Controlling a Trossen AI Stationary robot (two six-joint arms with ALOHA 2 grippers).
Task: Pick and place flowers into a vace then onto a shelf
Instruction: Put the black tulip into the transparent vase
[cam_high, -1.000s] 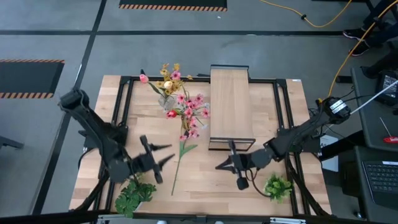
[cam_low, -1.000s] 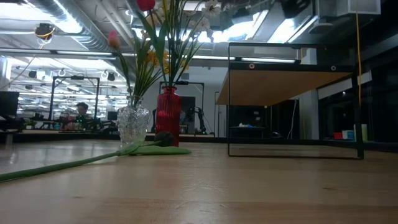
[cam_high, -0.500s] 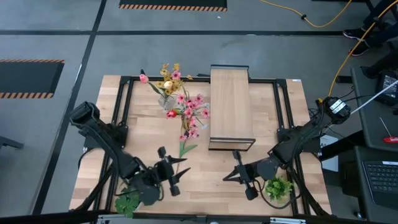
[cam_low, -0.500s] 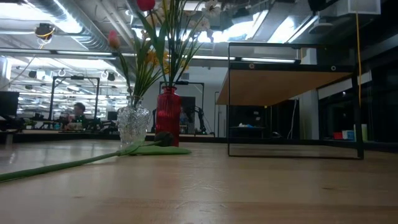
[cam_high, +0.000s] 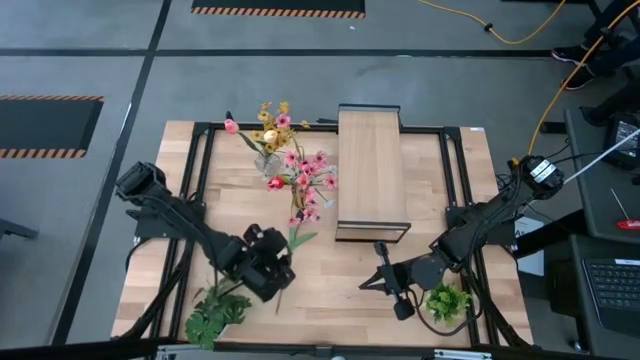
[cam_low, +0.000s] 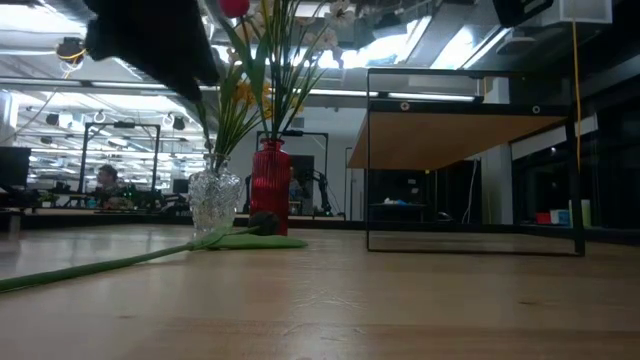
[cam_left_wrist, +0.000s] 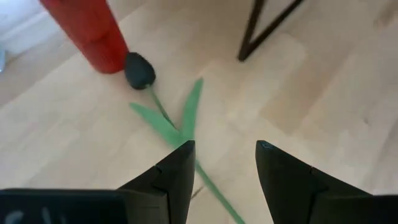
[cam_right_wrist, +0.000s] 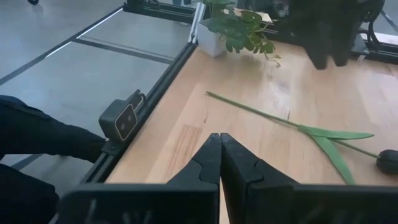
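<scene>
One loose flower lies flat on the table. Its thin green stem (cam_high: 281, 300) runs toward the near edge, and its dark head (cam_left_wrist: 140, 70) lies beside the small red cylinder (cam_left_wrist: 90, 31). The clear glass vase (cam_low: 214, 200) stands next to that cylinder and holds several flowers (cam_high: 285, 160). To their right stands the light-wood shelf (cam_high: 372, 165). My left gripper (cam_left_wrist: 224, 146) hangs open above the loose stem (cam_left_wrist: 214, 190), one finger on either side of it, without touching. My right gripper (cam_right_wrist: 219, 158) is shut and empty, near the table's near edge (cam_high: 385, 283).
Two all-green leafy bunches stand at the near edge: one at the near left (cam_high: 215, 315), one at the near right (cam_high: 447, 300) beside my right arm. Bare wood lies between the two grippers. The dark frame of the shelf (cam_low: 470, 235) reaches down to the tabletop.
My left gripper has swung from the near left toward the loose stem, going down and slightly right. It has tipped from pointing sideways to pointing down, and stays open. My right gripper drifted a little toward the near right and then held still.
</scene>
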